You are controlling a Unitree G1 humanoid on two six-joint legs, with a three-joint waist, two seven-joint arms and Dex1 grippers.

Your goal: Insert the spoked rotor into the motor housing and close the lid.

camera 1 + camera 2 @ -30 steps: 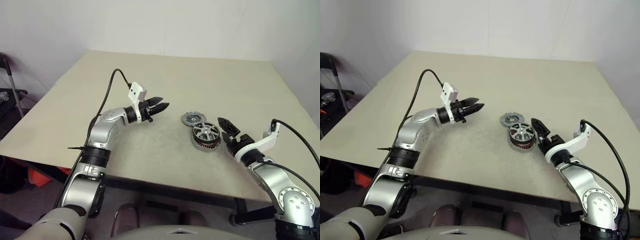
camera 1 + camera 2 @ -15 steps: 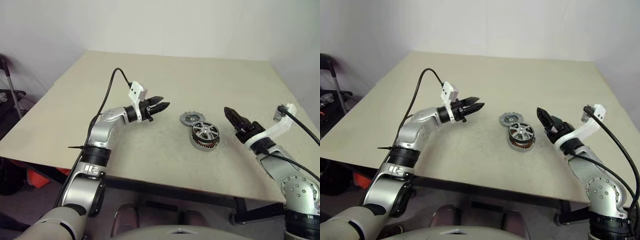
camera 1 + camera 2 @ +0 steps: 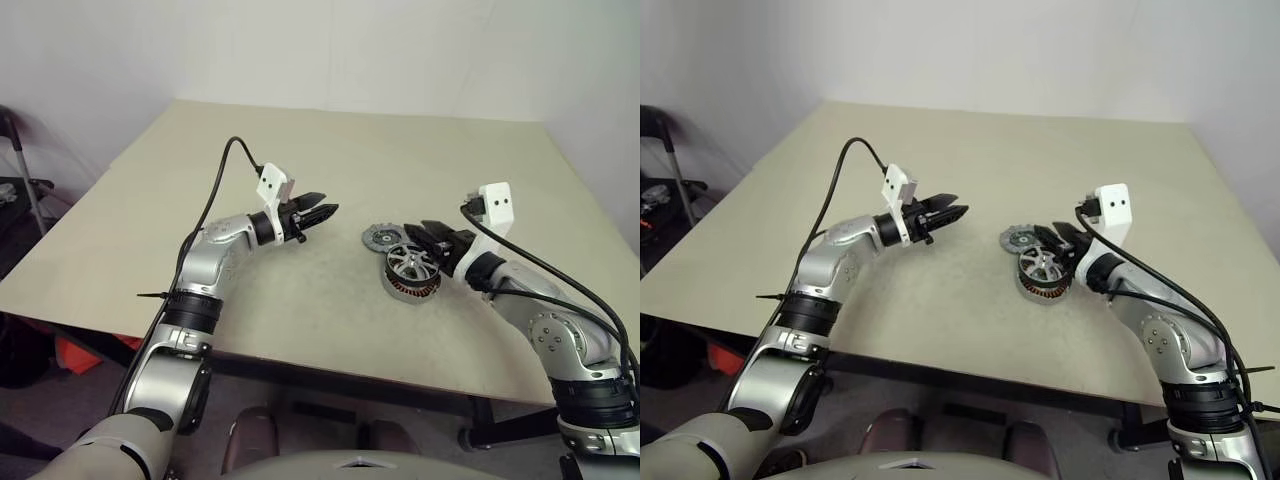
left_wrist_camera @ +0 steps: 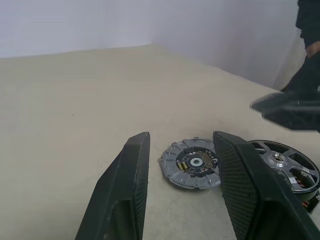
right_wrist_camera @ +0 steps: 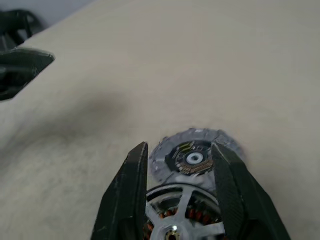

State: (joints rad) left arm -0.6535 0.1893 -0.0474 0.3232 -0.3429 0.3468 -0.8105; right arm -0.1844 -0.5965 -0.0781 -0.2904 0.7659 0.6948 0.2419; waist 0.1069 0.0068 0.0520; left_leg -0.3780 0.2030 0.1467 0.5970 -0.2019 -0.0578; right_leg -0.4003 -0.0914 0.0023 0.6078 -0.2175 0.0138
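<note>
Right wrist view: the right gripper (image 5: 180, 165) hangs over the pale-spoked, dark-rimmed rotor (image 5: 180, 222) seated in the grey copper-wound housing (image 3: 410, 285), fingers parted and empty, the notched dark grey lid (image 5: 192, 157) just beyond them on the beige table (image 3: 350, 150). The left gripper (image 4: 182, 165), fingers apart and empty, points at the lid.

Head views overlook the table (image 3: 330, 150); wrist views close on lid (image 4: 191, 162).
</note>
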